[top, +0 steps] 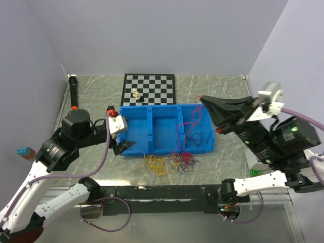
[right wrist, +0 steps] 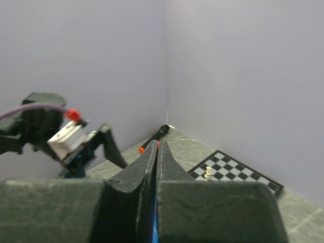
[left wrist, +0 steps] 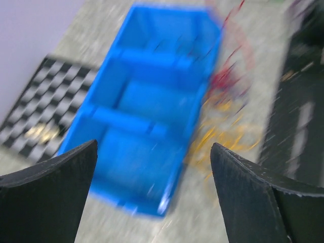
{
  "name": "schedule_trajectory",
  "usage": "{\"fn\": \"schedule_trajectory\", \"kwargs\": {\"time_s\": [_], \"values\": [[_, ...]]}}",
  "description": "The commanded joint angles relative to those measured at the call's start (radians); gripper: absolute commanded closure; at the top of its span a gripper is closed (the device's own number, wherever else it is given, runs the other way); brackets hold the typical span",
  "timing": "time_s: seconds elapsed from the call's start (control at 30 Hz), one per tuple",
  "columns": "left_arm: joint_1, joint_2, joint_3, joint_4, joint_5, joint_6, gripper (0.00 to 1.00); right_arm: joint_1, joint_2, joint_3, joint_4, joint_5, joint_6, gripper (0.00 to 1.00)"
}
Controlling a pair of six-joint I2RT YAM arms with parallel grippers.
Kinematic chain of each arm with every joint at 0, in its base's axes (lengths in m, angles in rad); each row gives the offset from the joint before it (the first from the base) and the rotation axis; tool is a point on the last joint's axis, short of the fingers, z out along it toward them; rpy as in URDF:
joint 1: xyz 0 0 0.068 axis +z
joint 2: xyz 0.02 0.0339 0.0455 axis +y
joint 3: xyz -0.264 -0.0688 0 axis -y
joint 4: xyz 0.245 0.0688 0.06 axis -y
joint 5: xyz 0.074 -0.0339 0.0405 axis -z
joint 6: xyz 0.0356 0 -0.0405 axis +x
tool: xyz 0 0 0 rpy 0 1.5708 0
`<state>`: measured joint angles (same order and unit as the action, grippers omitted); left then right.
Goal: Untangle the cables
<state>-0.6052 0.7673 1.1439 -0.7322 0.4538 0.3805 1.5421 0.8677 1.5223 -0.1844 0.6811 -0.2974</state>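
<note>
Top external: strand-pulling step, right pincer clamps a red cable; left pincer gapes empty, should next take the cable from the right one in the air.

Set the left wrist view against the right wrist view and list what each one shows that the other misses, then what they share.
Only the left wrist view: the blue tray's three compartments, blurred, the loose cables beside it, and the open left gripper.
Only the right wrist view: the right gripper shut with a red cable at its tips, the left arm seen from outside, and a black rod near the wall corner.
Both: the chessboard and the marbled table.
</note>
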Motion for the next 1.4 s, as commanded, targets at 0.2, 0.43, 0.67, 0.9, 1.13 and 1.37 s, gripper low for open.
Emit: {"fn": "schedule_trajectory", "kwargs": {"time_s": [0.2, 0.43, 0.67, 0.9, 1.13, 1.37], "values": [[0.001, 0.208, 0.163, 0.378, 0.380, -0.518, 0.03, -0.002, 0.163, 0.090, 0.085, -0.155, -0.006, 1.00], [0.001, 0.213, 0.071, 0.562, 0.547, -0.653, 0.03, -0.005, 0.231, 0.114, 0.131, -0.206, 0.010, 1.00], [-0.002, 0.198, 0.025, 0.530, 0.726, -0.572, 0.03, -0.019, 0.272, 0.142, 0.126, -0.252, 0.029, 1.00], [-0.002, 0.196, 0.008, 0.603, 0.686, -0.575, 0.03, -0.037, 0.293, 0.154, 0.117, -0.301, 0.067, 1.00], [-0.002, 0.225, -0.067, 0.852, 0.612, -0.721, 0.03, -0.039, 0.362, 0.214, 0.141, -0.364, 0.089, 1.00], [-0.002, 0.228, -0.069, 0.821, 0.632, -0.675, 0.36, -0.046, 0.386, 0.233, 0.171, -0.393, 0.093, 1.00]]}}
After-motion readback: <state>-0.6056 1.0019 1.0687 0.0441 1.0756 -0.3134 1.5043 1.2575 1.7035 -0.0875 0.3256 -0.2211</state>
